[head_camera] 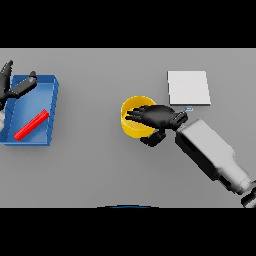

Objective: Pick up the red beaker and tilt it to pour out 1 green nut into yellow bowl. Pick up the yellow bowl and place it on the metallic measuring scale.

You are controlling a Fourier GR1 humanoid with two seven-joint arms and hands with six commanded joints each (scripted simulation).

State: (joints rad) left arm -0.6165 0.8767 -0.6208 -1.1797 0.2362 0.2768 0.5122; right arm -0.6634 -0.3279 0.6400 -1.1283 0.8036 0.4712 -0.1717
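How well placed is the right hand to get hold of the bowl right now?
Probably well placed. The right hand already lies over the bowl, fingers across its rim and thumb beside its near wall. Nothing stands between them, though a firm hold is not clear.

The right hand point(156, 116) lies across the yellow bowl point(131, 123), hiding the bowl's right rim and much of its inside, so whether anything lies in it cannot be told. The left hand point(15, 86) is cut off by the picture's left edge over the blue tray point(46, 85), whose near-left corner is also hidden. The small mark point(189, 108) at the metallic measuring scale's point(188, 87) near edge is too small to read.
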